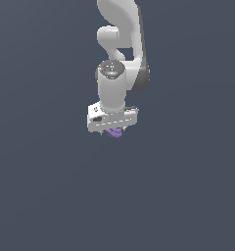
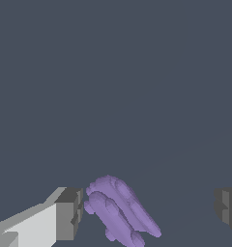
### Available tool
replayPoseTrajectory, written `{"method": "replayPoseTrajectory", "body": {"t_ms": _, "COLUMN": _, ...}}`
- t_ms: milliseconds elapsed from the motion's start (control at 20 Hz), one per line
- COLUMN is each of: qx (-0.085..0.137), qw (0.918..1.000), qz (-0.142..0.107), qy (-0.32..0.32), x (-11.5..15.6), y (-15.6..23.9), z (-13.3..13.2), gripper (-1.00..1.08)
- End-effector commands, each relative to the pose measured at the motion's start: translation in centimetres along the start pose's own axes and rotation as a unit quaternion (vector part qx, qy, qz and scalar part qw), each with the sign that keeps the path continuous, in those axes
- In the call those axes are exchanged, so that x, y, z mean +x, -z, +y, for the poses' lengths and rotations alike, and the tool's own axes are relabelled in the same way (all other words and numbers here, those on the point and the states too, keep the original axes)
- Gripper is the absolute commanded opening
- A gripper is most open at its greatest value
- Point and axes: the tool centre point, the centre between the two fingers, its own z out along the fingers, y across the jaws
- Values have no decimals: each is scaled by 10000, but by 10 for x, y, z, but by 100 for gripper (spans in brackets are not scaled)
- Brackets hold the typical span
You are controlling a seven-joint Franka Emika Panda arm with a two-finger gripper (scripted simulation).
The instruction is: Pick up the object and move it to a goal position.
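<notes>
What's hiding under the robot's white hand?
A little purple lumpy object peeks out under the gripper. In the wrist view it sits between the fingers, which are wide apart. In the exterior view, the gripper covers most of it.

Exterior view: off-arm camera, set well back, looking at white robot arm (image 1: 120, 54) hanging down mid-frame against plain dark grey backdrop. Wrist view: camera riding on wrist, very close, staring past white, grey-tipped gripper (image 2: 149, 212) fingers. Shared ground: both catch gripper (image 1: 113, 131) and small light-purple lumpy piece (image 2: 120, 212) between fingers, seen tiny (image 1: 114, 132) from exterior.
</notes>
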Motion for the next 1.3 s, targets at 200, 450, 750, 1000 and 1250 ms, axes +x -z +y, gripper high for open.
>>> {"method": "replayPoseTrajectory", "body": {"t_ms": 200, "qx": 30, "qw": 9967, "qz": 22, "qy": 811, "x": -20, "y": -15, "z": -3, "gripper": 100}}
{"method": "replayPoseTrajectory", "body": {"t_ms": 450, "qx": 49, "qw": 9896, "qz": 42, "qy": 1436, "x": -36, "y": -25, "z": -6, "gripper": 100}}
{"method": "replayPoseTrajectory", "body": {"t_ms": 750, "qx": 66, "qw": 9761, "qz": 69, "qy": 2171, "x": -56, "y": -37, "z": -10, "gripper": 100}}
{"method": "replayPoseTrajectory", "body": {"t_ms": 1000, "qx": 75, "qw": 9641, "qz": 89, "qy": 2654, "x": -69, "y": -45, "z": -13, "gripper": 100}}
{"method": "replayPoseTrajectory", "body": {"t_ms": 1250, "qx": 80, "qw": 9545, "qz": 103, "qy": 2979, "x": -79, "y": -50, "z": -16, "gripper": 100}}
